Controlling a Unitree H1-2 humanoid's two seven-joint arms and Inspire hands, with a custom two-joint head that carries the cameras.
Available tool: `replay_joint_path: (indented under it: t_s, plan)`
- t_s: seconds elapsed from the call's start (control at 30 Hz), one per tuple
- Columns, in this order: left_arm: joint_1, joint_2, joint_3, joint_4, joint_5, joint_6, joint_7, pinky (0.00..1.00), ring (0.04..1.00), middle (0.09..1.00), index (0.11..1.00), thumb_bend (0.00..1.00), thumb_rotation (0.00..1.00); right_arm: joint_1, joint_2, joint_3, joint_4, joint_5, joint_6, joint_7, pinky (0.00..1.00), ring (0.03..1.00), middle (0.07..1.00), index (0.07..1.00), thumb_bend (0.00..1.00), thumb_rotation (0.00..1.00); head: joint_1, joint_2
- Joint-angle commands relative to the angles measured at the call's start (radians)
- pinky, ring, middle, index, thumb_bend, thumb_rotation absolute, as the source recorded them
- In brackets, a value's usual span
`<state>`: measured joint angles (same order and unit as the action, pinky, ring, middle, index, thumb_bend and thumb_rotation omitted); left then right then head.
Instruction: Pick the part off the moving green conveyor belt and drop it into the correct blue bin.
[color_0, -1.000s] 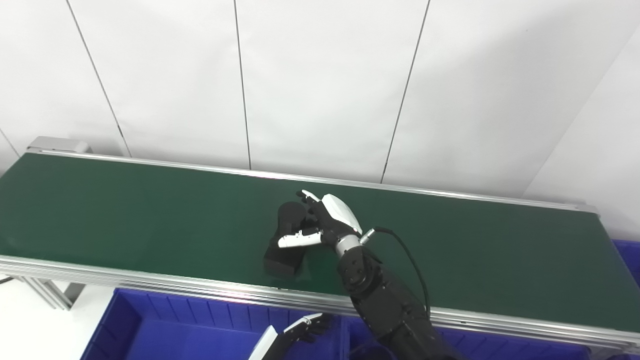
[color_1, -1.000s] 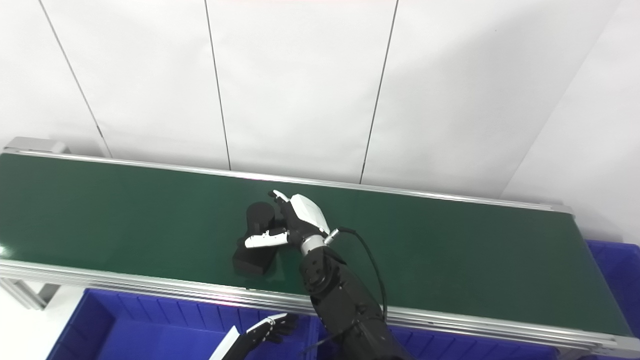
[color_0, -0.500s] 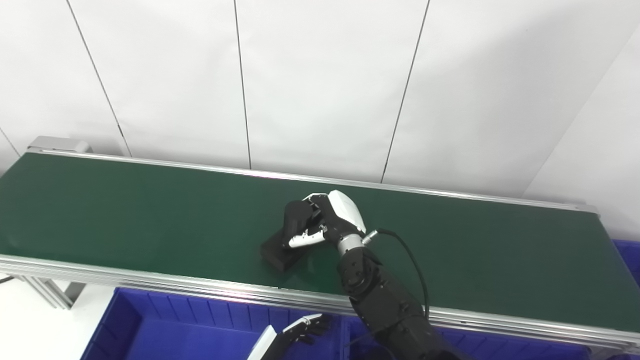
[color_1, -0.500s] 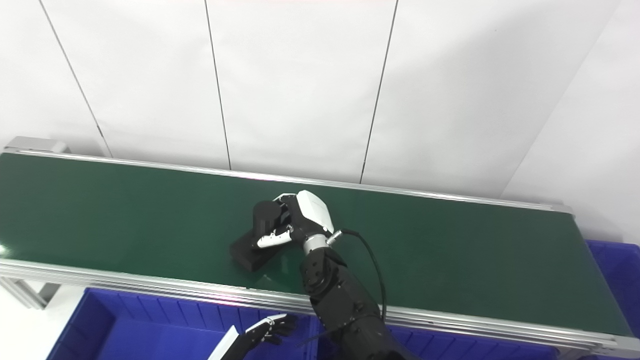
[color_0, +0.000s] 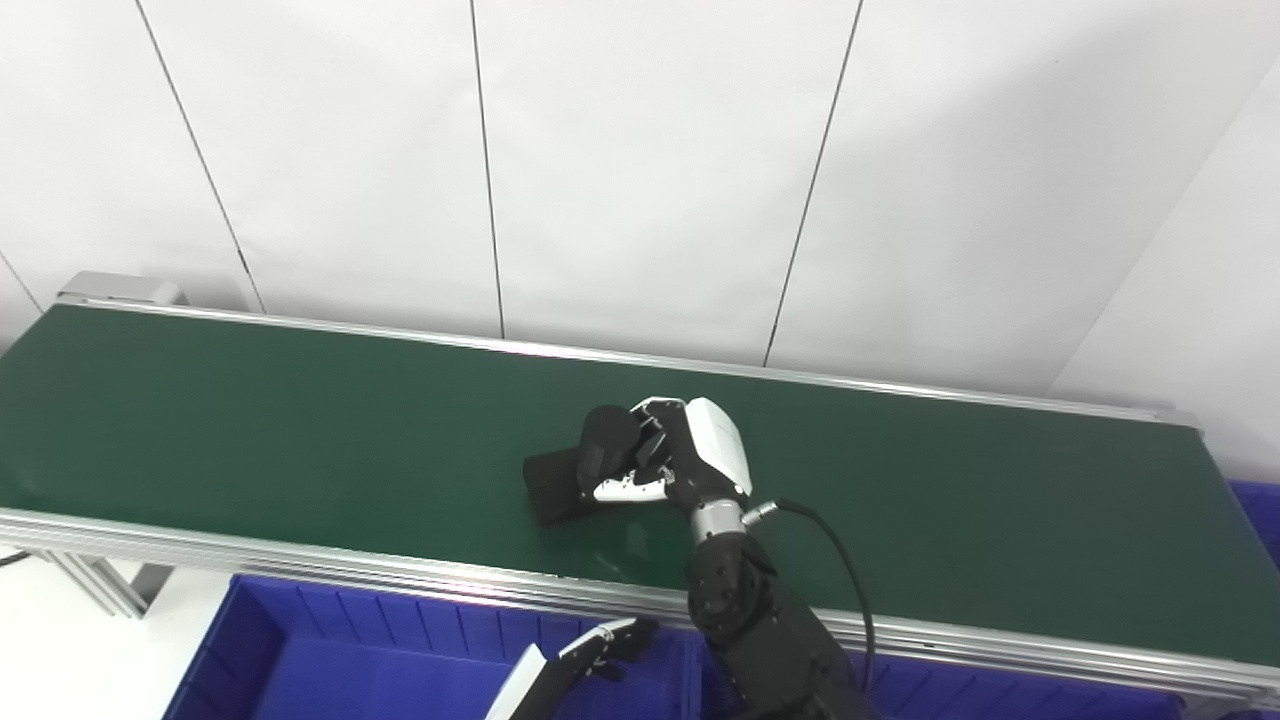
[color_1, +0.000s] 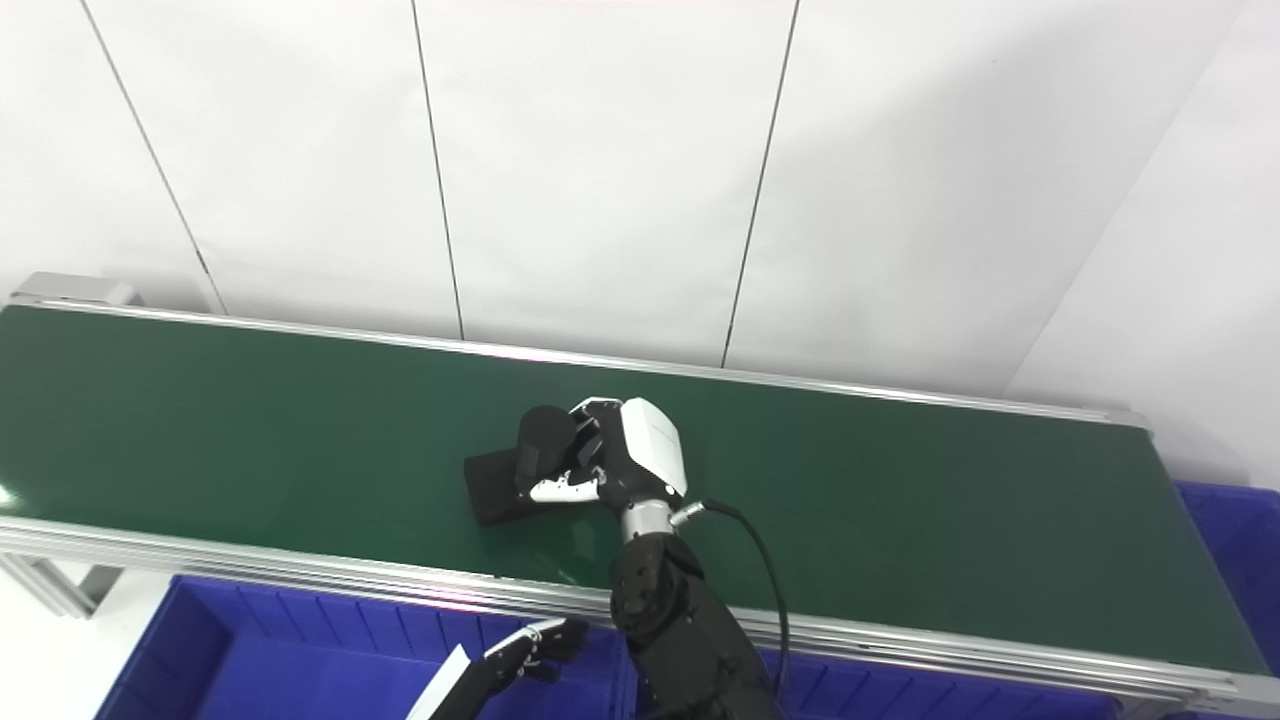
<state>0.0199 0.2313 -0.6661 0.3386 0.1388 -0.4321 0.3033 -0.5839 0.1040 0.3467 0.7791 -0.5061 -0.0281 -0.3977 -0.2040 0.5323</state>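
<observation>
- right hand is closing round the black part; fingers are wrapping the rounded upper end, thumb is pressing across its near face; the flat lower end is sticking out toward 9 o'clock of the hand
- part is sitting near the middle of the green conveyor belt, closer to the near rail than the far one; cannot tell whether the flat end is touching the belt or just clear of it
- left hand is hanging low at 6 o'clock of the part, over the blue bin below the belt's near edge; fingers are lying apart and holding nothing
- risks, as judgement:
  - grip is sitting on one end only, so the long free end may be levering the part out of the fingers during the lift
  - if the flat end is dragging on the moving belt, it may be twisting the part in the hand
  - the near rail is lying between part and bin; a low carry may be clipping it
  - which bin is correct is not showing here; a wrong drop is possible
- view differences: the right eye view is showing a second blue bin at 3 o'clock more fully; the left eye view is showing only its corner, but more of the belt's stand at 8 o'clock
</observation>
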Motion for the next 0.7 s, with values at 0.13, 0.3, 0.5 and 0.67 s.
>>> replay_joint_path:
  t_s: [0.13,0.3,0.5,0.67]
  plan:
    - [0.011,-0.003,0.043,-0.051,-0.025,-0.038,-0.036,0.76,0.811,0.826,0.830,0.77,0.40,0.074,-0.021,-0.031,-0.253,-0.008,-0.027,-0.015,0.38,0.453,0.455,0.531,0.51,0.00,-0.011,0.020]
    - [0.023,0.003,0.059,-0.063,-0.023,-0.038,-0.054,0.78,0.817,0.828,0.836,0.75,0.41,0.181,-0.035,-0.057,-0.453,-0.006,-0.024,-0.005,0.39,0.456,0.453,0.534,0.51,0.00,-0.019,0.036]
    - [0.038,0.008,0.079,-0.077,-0.034,-0.038,-0.074,0.78,0.817,0.827,0.831,0.75,0.41,0.276,-0.033,-0.097,-0.624,0.007,-0.006,0.020,0.41,0.475,0.466,0.531,0.51,0.00,-0.032,0.057]
    - [0.058,0.011,0.109,-0.104,-0.058,-0.038,-0.107,0.77,0.809,0.822,0.827,0.76,0.40,0.365,-0.040,-0.117,-0.760,-0.009,0.016,0.049,0.34,0.420,0.456,0.527,0.51,0.00,-0.060,0.093]
